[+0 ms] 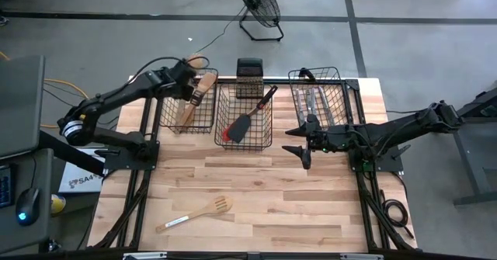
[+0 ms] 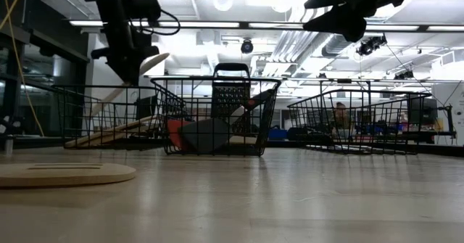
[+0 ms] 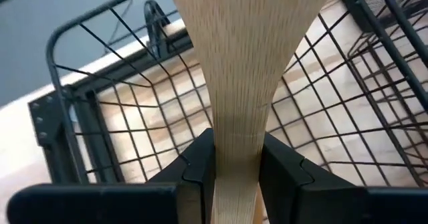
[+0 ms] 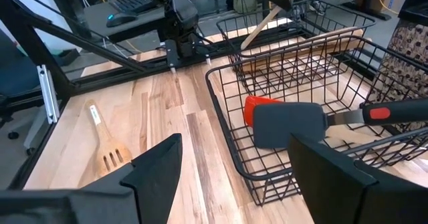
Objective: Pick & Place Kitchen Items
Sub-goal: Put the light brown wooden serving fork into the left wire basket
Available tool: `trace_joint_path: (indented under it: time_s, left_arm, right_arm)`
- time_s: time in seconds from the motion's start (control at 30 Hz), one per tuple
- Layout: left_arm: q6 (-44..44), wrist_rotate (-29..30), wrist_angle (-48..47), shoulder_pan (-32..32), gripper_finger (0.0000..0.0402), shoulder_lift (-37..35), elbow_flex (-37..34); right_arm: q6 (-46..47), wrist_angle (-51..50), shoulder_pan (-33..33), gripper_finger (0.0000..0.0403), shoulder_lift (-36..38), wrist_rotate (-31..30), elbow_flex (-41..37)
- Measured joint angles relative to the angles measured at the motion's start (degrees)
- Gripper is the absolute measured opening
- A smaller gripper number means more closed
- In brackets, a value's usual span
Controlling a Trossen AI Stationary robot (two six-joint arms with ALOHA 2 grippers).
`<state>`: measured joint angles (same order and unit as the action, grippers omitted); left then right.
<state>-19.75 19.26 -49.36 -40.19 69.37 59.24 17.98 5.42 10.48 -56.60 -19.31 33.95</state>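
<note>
1 pale wooden spatula (image 1: 206, 83) clamped in the left gripper (image 1: 191, 89), seen from above hanging over the far rim of the left basket (image 1: 167, 124). Blade pointing away from the arm, handle slanting down toward the wooden pieces already inside. Release likely due next, so long axis best kept along the basket's length, not across its wire.

Right gripper (image 1: 304, 147) parked over bare table (image 1: 311, 213) just in front of the right basket (image 1: 342, 89), with metal cutlery (image 1: 314, 103) lying inside. Slotted wooden spatula (image 1: 198, 212) loose on the near left half of the table, well apart from both grippers, handle toward the near left corner; probably easier for the left arm once freed.

From table height: left gripper high above the left basket, pale blade jutting out beside it, not touching the wire. Slotted head flat in the near foreground.

Left wrist view: 2 dark fingers (image 3: 194, 174) pressed on either side of the narrow handle, grain running straight ahead, basket mesh below.

Right wrist view: jaws spread wide, nothing between. Ahead, middle basket (image 4: 221, 127) with a black spatula (image 4: 287, 125) lying over a red spatula (image 4: 257, 107); slotted piece off to the side, handle pointing away.
</note>
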Motion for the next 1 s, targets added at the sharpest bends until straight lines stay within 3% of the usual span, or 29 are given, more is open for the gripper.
trace_joint_path:
  time_s: [0.2, 1.0]
  left_arm:
    - [-0.02, -2.76, -0.46, -1.49, 0.008, 2.27, 0.0]
    - [-0.05, -3.45, -3.08, -1.94, 0.008, 12.78, 0.0]
  right_arm:
    - [0.35, -0.84, 0.0, 0.0263, 0.0, -0.02, 0.0]
    - [0.46, -1.0, 0.01, 0.0263, 0.0, -0.22, 0.0]
